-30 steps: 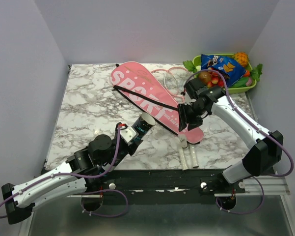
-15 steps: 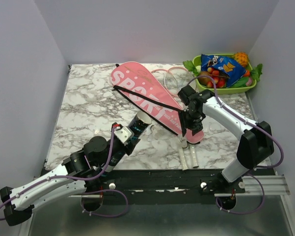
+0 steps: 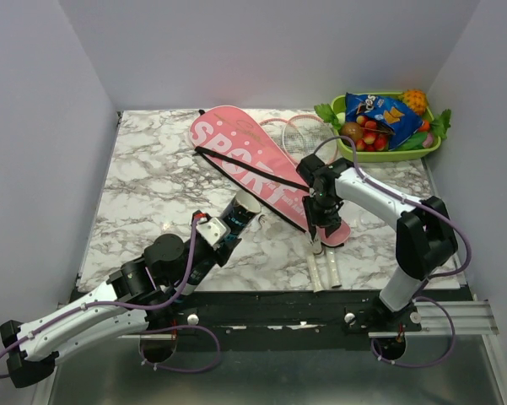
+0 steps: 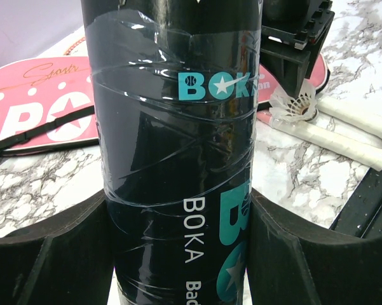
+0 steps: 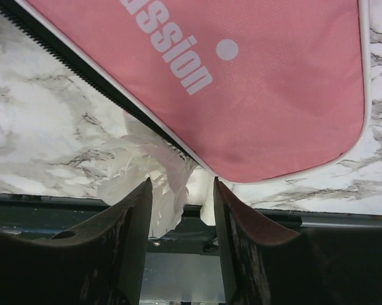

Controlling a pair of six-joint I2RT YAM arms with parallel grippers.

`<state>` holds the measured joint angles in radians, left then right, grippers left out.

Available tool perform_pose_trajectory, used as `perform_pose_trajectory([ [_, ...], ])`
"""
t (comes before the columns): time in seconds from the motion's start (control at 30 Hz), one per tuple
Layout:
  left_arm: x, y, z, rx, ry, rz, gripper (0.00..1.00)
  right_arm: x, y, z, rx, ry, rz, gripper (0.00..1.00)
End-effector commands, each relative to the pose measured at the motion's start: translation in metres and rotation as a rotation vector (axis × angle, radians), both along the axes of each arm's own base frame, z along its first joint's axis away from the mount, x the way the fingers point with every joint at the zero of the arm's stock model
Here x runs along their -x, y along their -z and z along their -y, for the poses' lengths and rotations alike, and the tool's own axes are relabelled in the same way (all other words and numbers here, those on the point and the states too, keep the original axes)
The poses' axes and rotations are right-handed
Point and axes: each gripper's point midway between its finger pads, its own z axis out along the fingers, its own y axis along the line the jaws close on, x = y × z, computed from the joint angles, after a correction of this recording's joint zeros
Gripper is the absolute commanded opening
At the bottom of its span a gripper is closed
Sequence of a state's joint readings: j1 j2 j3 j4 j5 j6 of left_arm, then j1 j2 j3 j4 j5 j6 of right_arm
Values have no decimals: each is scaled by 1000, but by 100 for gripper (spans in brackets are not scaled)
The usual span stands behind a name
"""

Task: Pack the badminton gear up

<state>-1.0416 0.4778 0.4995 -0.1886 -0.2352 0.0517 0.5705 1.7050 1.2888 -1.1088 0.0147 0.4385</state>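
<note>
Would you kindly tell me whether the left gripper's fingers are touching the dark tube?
Touching. The left wrist view shows both fingers pressed against the tube, no gap either side.

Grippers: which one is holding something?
The left gripper, clamped on the dark tube; the right gripper is open above a shuttlecock beside the pink bag.

Bright even overhead light, faint soft shadows, glare streaks on the tube, mostly sharp
</note>
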Motion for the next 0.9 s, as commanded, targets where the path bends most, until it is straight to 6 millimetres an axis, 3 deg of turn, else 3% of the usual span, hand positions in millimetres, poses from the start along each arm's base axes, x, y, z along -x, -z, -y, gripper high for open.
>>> perform_pose_trajectory([
  [0.0,0,10,-4,-1,-22,-33,0,0,11,9,61,8,5,48],
  [0.07,1,11,-3,-3,-15,-33,0,1,14,12,77,6,3,43],
  [0.17,1,13,-2,-9,-11,-36,0,4,20,17,99,3,-12,24],
  [0.2,2,13,-1,-6,-6,-37,0,4,19,16,97,3,-6,11],
  [0.23,2,13,-1,-6,-5,-37,0,3,18,16,95,5,-2,5],
  [0.33,2,13,0,-6,2,-34,0,1,8,15,84,9,20,1],
  [0.43,3,11,3,-8,15,-32,0,-8,-18,11,57,12,76,1],
  [0.7,2,10,19,-38,72,-22,0,-29,-126,-13,-125,4,264,1],
  [0.87,4,6,34,-37,132,-17,0,-27,-171,-33,-292,-28,339,1],
])
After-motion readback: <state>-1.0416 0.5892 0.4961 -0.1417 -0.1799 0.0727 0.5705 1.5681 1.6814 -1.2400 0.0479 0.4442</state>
